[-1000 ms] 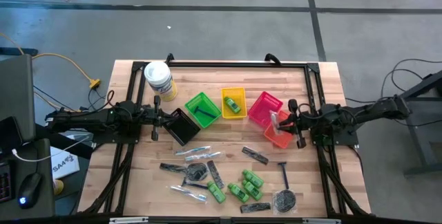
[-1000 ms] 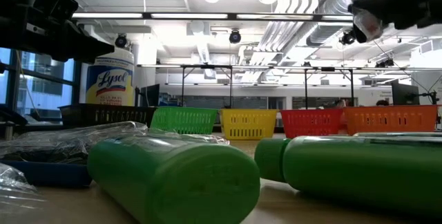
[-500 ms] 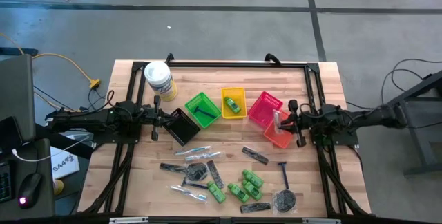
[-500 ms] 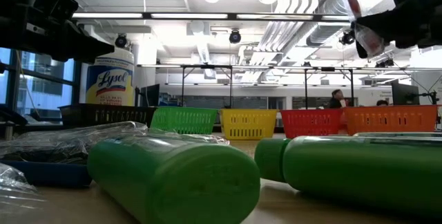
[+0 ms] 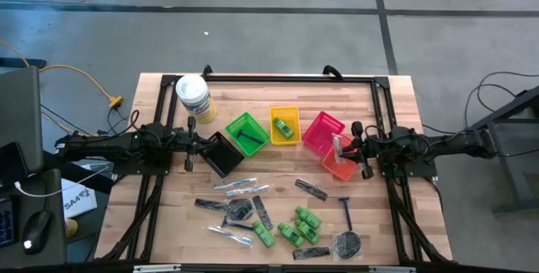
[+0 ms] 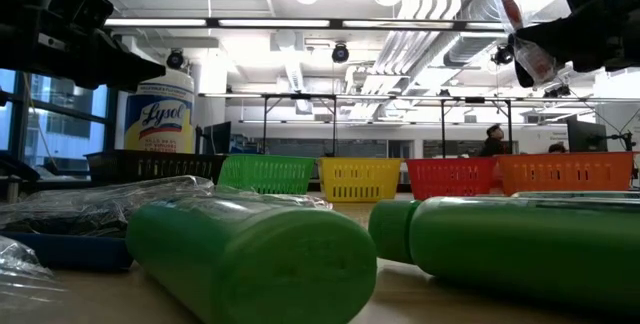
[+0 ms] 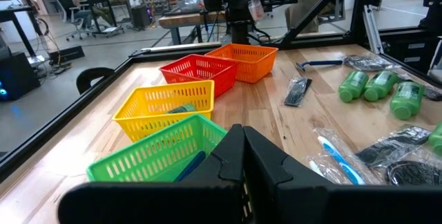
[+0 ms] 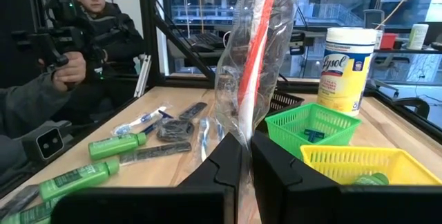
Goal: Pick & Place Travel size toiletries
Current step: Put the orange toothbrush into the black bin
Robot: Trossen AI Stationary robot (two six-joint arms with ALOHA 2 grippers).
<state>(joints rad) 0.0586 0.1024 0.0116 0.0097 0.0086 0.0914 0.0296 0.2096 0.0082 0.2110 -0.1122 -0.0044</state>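
Two right gripper (image 8: 245, 151) fingers pinch a clear-wrapped stick (image 8: 252, 58); left gripper (image 7: 243, 144) fingers closed, empty.

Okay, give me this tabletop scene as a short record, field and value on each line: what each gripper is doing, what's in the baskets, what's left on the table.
right gripper: shut on a clear-wrapped stick, held above the orange basket
left gripper: shut, empty, waiting by the black basket
green basket: a blue razor
yellow basket: a green bottle
red basket: empty
left on table: green bottles, combs, wrapped sticks, a razor, round dark packets
wipes tub: upright at the far left corner
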